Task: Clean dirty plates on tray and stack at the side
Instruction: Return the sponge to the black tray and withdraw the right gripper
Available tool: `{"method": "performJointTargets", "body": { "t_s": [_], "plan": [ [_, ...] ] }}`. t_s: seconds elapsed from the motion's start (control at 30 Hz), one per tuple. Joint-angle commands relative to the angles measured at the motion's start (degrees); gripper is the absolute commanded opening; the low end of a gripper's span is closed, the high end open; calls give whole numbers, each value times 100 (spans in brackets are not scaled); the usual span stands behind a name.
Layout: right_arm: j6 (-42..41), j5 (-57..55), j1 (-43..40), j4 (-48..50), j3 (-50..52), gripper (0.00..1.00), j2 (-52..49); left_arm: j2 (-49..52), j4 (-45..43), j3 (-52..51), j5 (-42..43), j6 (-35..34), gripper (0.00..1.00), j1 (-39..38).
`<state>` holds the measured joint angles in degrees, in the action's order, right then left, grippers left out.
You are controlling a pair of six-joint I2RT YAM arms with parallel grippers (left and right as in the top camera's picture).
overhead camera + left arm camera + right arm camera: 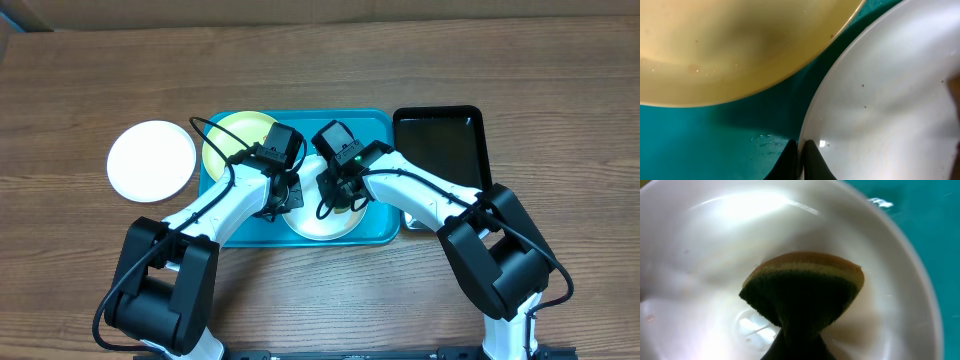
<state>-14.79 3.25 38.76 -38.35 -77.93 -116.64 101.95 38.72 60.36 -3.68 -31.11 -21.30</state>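
On tray (378,130), two plates (235,135), one sponge (805,295), one plate (151,160) outside

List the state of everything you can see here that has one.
Tray: holds two plates, wet patch.
Yellow plate: flat in tray, free.
Tray plate: white, flat in tray, rim pinched.
Side plate: white, alone on table, looks clean.
Black tray: right of tray, untouched.
Sponge: squeezed, pressed on tray plate.
Left gripper: jaws shut on tray plate's rim.
Right gripper: jaws shut on sponge.

black tray (438,147): table's right side | sponge (805,287): dark green, tan-backed | table (80,80): wood-grain
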Motion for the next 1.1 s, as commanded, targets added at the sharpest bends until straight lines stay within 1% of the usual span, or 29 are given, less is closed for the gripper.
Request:
{"method": "performJointTargets", "body": {
  "t_s": [0.0,0.1,0.27,0.37,0.5,0.6,0.7,0.8,0.87,0.97,1.07],
  "plan": [
    [-22,684,-26,-101,70,4,-317,-7,-4,-46,-74,90,4,26],
    [57,1119,-212,-299,-149,4,-173,-7,-4,-46,-74,92,4,26],
    [636,2603,-750,-787,-584,4,284,-7,-7,-46,-74,92,4,28],
    [999,3473,-1259,-1121,-673,4,697,-7,-4,-46,-74,92,4,26],
    [1375,3670,-1932,-1620,-673,4,1088,-7,-4,-46,-74,92,4,26],
    [1561,3528,-2459,-1980,-673,4,1176,-7,-4,-46,-74,90,4,26],
    [1569,2981,-2959,-2225,-619,4,1174,-7,-4,-46,-74,92,4,26],
    [1565,2343,-3259,-2210,-444,4,1172,-7,-9,-46,-74,90,4,26],
    [1436,1775,-3344,-2013,-249,4,1172,-7,-17,-46,-74,92,4,26],
    [981,855,-3359,-1517,138,4,1158,-7,-17,-46,-74,92,5,26],
    [833,422,-3359,-828,577,4,1152,-7,-13,-46,-72,92,7,26]
  ]
}}
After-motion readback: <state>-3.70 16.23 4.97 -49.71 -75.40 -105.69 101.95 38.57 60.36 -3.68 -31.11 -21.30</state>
